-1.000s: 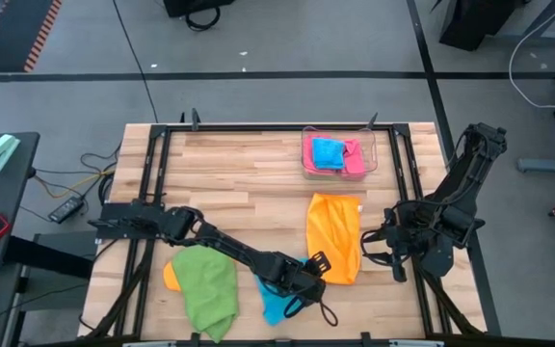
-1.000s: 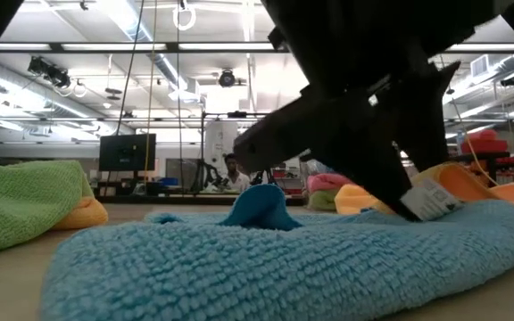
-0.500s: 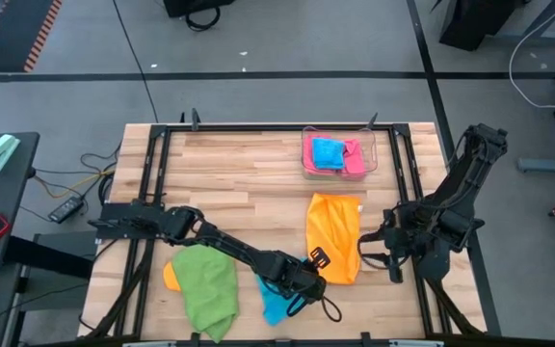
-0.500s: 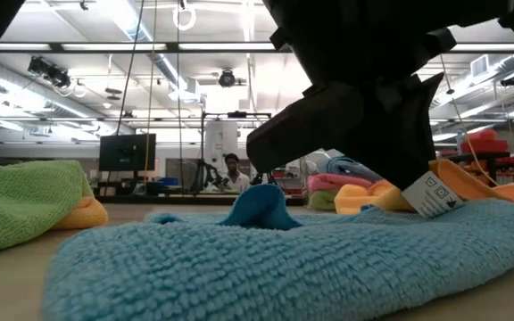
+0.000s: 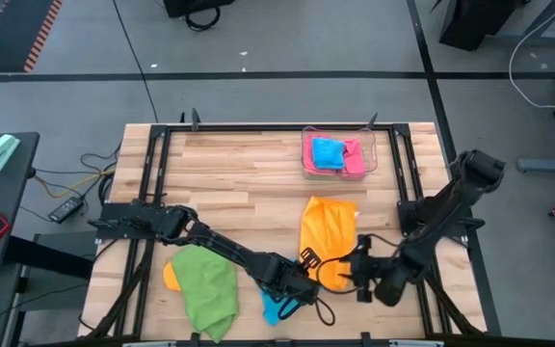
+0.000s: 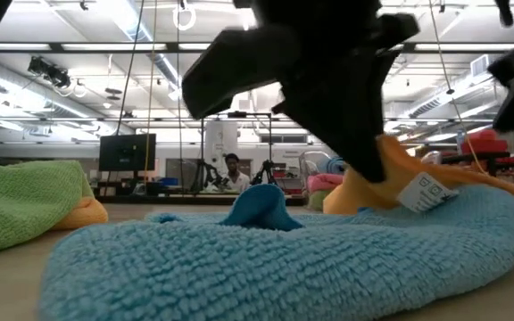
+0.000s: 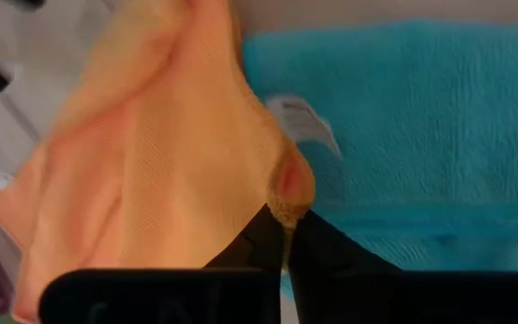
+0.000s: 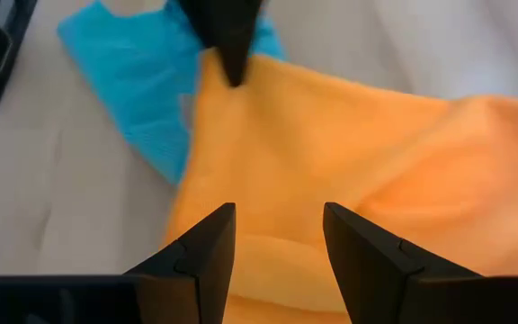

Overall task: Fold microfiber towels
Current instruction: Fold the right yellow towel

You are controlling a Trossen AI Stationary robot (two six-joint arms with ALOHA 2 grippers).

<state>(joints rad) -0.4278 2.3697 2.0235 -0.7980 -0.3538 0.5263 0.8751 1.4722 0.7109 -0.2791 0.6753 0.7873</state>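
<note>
An orange towel (image 5: 328, 236) lies lengthwise on the table right of centre. My left gripper (image 5: 308, 262) is shut on its near left corner. Just beside that corner a sky-blue towel (image 5: 277, 306) with a white label (image 7: 299, 121) lies rumpled at the near edge. A green towel (image 5: 205, 289) lies bunched to the left of it, on top of another orange cloth (image 5: 170, 277). My right gripper (image 8: 277, 243) hovers open over the orange towel's near end (image 8: 349, 171), touching nothing. My left gripper pinches the orange towel's near left corner (image 7: 286, 200) between its two fingers. The cloth is bunched there into a small nub; one layer or several, I cannot tell. The fingers slant down from the table's left. The corner is raised, while the rest lies on the table.
A clear tray (image 5: 371, 159) at the far right holds a folded blue towel (image 5: 328, 152) and a pink one (image 5: 354, 157). Black frame rails (image 5: 152, 193) run along the table's left and right sides. Bare wood lies in the middle and far left.
My left gripper has shut on the orange towel's near left corner and raised it a little, rolling slightly; the cloth there has bunched up off the table. My right gripper has come down from the table's right edge toward the near left, over the orange towel's near end.
</note>
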